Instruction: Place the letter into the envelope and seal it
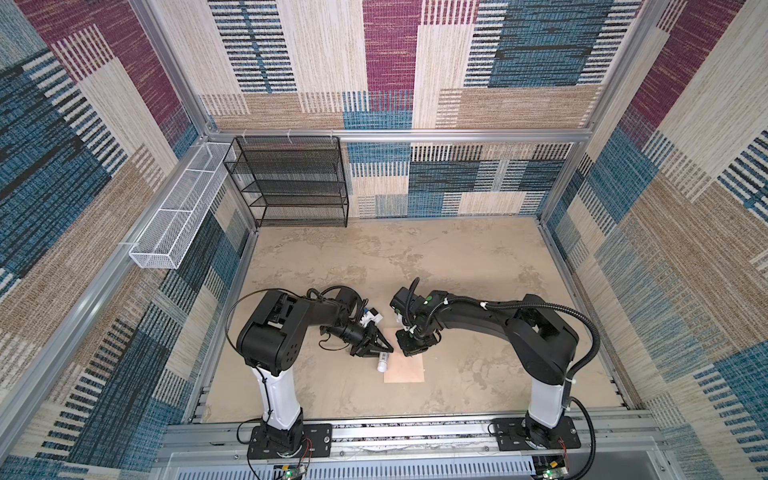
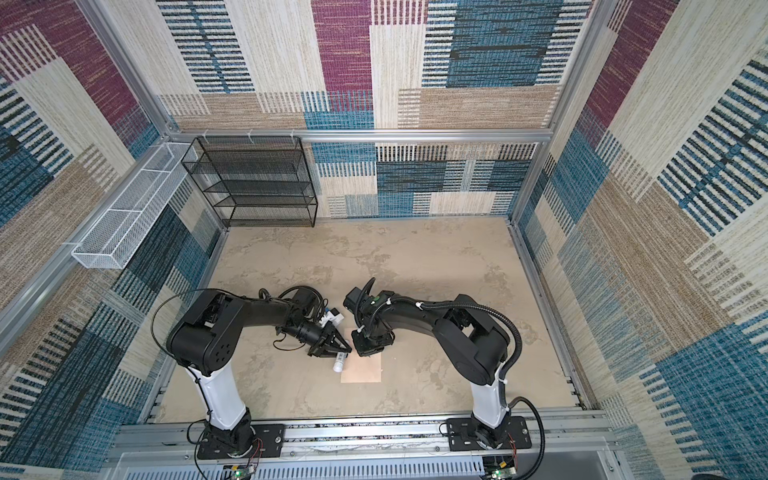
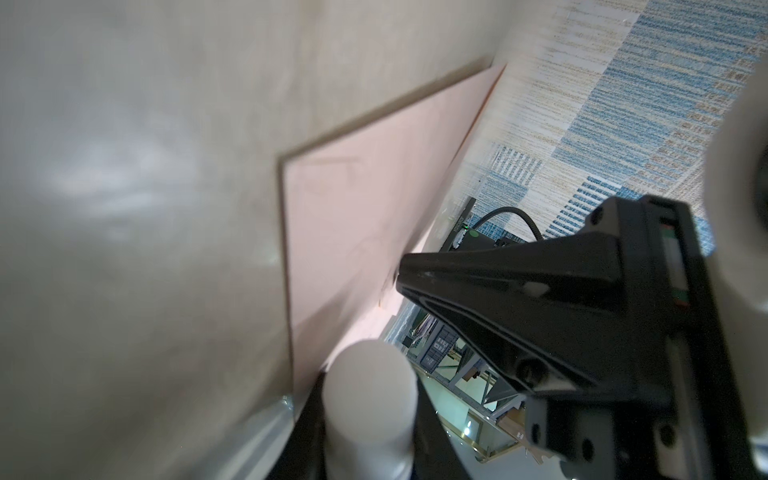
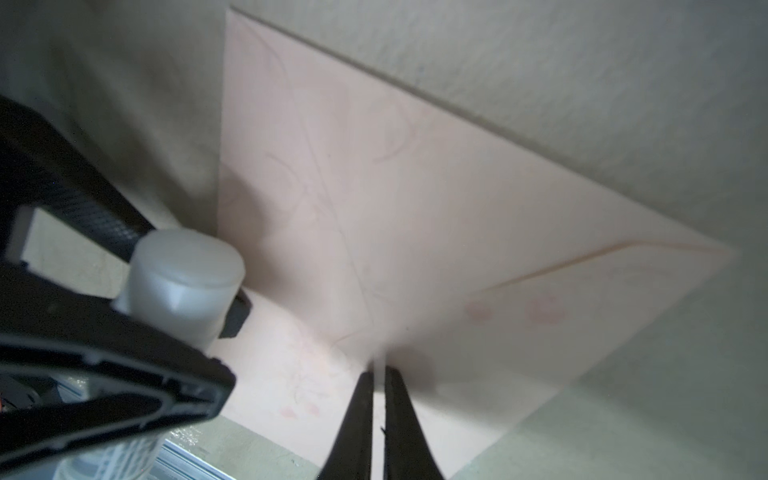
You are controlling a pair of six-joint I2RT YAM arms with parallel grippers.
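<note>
Seeing envelope [image 1: 405, 370] flat on surface [image 1: 457, 291]; no letter in sight (likely inside). Clamping tube [image 1: 382, 365] in left pincer [image 1: 384, 352] at envelope's edge, pinching its paper in near-closed right pincer [image 4: 374, 374]. Could shove envelope with tube drag, losing thin pinch.

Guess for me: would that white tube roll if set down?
Probably. The white tube is a smooth round cylinder, so lying sideways it would likely roll. It looks stiff, since the left end effector pinches it without denting it.
</note>
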